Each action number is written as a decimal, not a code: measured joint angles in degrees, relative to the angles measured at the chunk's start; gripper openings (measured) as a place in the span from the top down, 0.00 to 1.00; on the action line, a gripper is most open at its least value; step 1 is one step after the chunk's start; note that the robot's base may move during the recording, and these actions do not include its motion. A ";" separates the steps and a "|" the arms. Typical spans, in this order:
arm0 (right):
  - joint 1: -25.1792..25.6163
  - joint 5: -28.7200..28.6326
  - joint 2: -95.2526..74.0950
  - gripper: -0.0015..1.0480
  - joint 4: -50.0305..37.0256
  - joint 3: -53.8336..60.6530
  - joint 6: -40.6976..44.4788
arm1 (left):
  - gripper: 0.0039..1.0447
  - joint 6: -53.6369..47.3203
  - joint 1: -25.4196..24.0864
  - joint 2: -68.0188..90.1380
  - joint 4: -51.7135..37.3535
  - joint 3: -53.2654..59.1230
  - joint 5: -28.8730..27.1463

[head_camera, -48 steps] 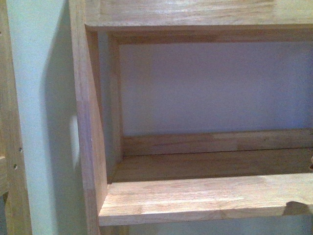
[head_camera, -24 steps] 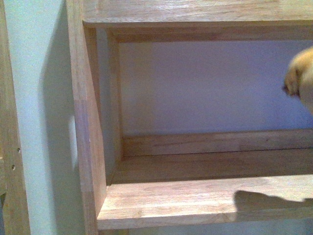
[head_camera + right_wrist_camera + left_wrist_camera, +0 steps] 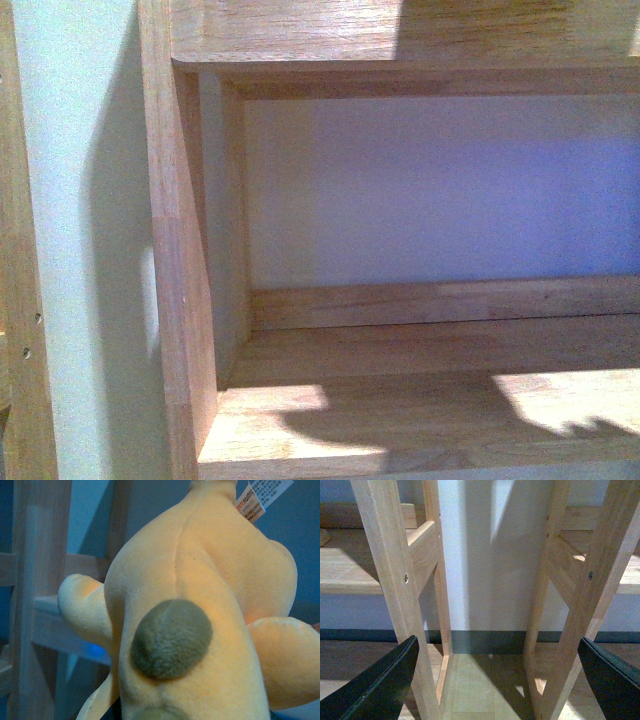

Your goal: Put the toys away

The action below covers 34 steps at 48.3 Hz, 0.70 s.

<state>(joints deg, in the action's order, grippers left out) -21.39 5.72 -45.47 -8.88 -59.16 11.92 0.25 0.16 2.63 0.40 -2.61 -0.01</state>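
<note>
The orange-yellow plush toy (image 3: 200, 600) fills the right wrist view, with a round grey-brown patch (image 3: 170, 637) and a white label (image 3: 260, 495) on it. My right gripper is shut on the plush toy; its fingers are hidden behind the plush. The toy does not show in the front view, only a shadow (image 3: 400, 420) on the wooden shelf board (image 3: 260, 445). My left gripper (image 3: 500, 680) is open and empty, its dark fingers (image 3: 375, 685) spread wide in front of wooden shelf legs (image 3: 395, 580).
In the front view a wooden shelf compartment (image 3: 440, 300) with a pale back wall faces me, its side post (image 3: 180, 250) at left. The left wrist view shows two wooden frames (image 3: 590, 580), a wall with dark skirting (image 3: 485, 640) and a wood floor between them.
The plush toy showed at the right edge of the front view half a second ago and is now out of that view. Its shadow on the shelf board has grown and shifted left.
</note>
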 joint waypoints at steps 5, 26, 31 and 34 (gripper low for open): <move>3.02 -2.43 -8.87 0.81 1.42 -10.67 0.26 | 0.05 0.00 0.00 0.00 0.00 0.00 0.00; 6.88 -4.61 -39.43 0.81 10.80 -47.93 -4.55 | 0.05 0.02 0.00 0.00 0.00 -0.02 0.00; 6.69 -5.42 -46.58 0.81 14.10 -57.33 -7.67 | 0.05 0.02 0.00 0.00 0.00 0.00 0.00; 6.54 -6.16 -50.14 0.81 15.93 -61.99 -9.31 | 0.05 0.02 0.00 -0.02 0.00 0.00 0.00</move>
<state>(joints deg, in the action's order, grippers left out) -14.85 -0.45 -95.61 7.05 -121.14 2.61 0.27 0.16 2.61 0.40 -2.61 -0.01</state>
